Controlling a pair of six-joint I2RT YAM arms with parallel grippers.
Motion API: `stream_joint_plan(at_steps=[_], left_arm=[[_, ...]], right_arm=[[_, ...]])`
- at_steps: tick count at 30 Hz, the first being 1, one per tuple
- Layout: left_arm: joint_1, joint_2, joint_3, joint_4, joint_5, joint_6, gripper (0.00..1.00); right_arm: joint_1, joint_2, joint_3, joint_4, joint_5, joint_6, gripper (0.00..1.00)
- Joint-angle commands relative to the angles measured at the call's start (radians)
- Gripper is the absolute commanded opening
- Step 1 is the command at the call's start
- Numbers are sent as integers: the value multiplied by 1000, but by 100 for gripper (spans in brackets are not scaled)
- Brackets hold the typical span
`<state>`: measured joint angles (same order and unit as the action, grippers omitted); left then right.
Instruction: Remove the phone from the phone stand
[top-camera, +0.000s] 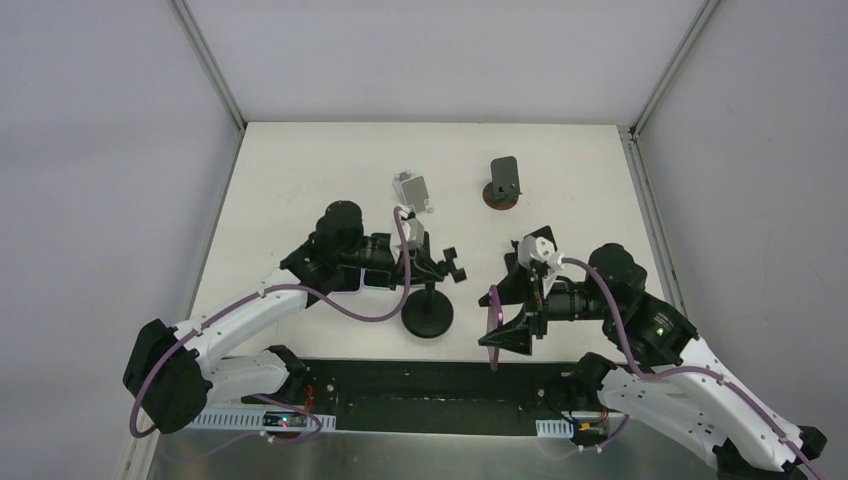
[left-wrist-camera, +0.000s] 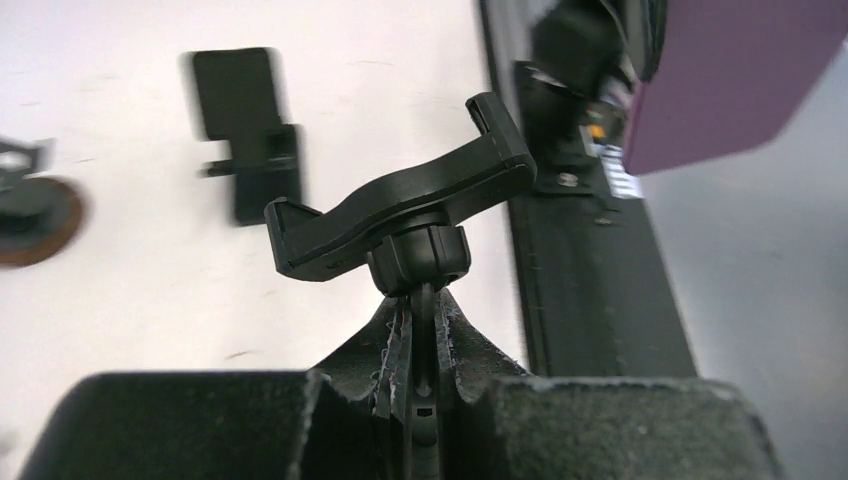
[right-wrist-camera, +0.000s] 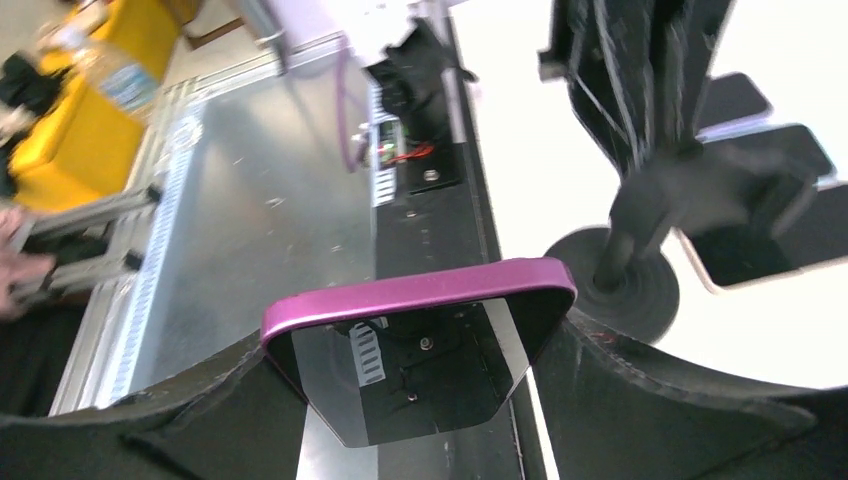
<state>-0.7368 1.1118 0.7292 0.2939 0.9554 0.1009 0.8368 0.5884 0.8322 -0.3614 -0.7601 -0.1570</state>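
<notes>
The left pincer (left-wrist-camera: 415, 300) pinches the stand (left-wrist-camera: 400, 205) by its neck, carrying it above the bench (top-camera: 300, 170). The right pincer (right-wrist-camera: 420, 385), clamped across the purple phone (right-wrist-camera: 420, 290), holds it clear of the empty stand.

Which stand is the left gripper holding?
The black round-based stand at the near side, in the left gripper; the grey stand and brown-based stand sit untouched behind.
</notes>
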Motion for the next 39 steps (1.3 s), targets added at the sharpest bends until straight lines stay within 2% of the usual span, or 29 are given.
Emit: stream_joint_plan(at_steps=[1, 5, 9, 13, 18, 22, 31, 34, 36, 39], left_arm=[[127, -58, 123, 41, -64, 17, 0], [244, -39, 206, 13, -157, 13, 0], [364, 32, 286, 6, -232, -2, 0], [448, 116, 347, 5, -312, 24, 0], [501, 224, 409, 7, -416, 115, 0], [529, 314, 475, 16, -462, 124, 0], [547, 488, 499, 120, -544, 117, 0], [550, 517, 463, 180, -563, 107, 7], [550, 523, 432, 212, -591, 95, 20], [551, 514, 387, 236, -606, 94, 32]], right_arm=[[3, 20, 30, 65, 304, 120, 0], [4, 76, 38, 39, 583, 244, 0], [4, 173, 92, -67, 686, 328, 0], [5, 230, 94, -112, 700, 419, 0], [12, 263, 58, -124, 752, 502, 0], [15, 321, 82, -189, 831, 526, 0], [55, 417, 123, -230, 836, 527, 0], [66, 436, 123, -225, 849, 527, 0], [72, 447, 124, -223, 852, 525, 0], [80, 462, 125, -222, 866, 519, 0]])
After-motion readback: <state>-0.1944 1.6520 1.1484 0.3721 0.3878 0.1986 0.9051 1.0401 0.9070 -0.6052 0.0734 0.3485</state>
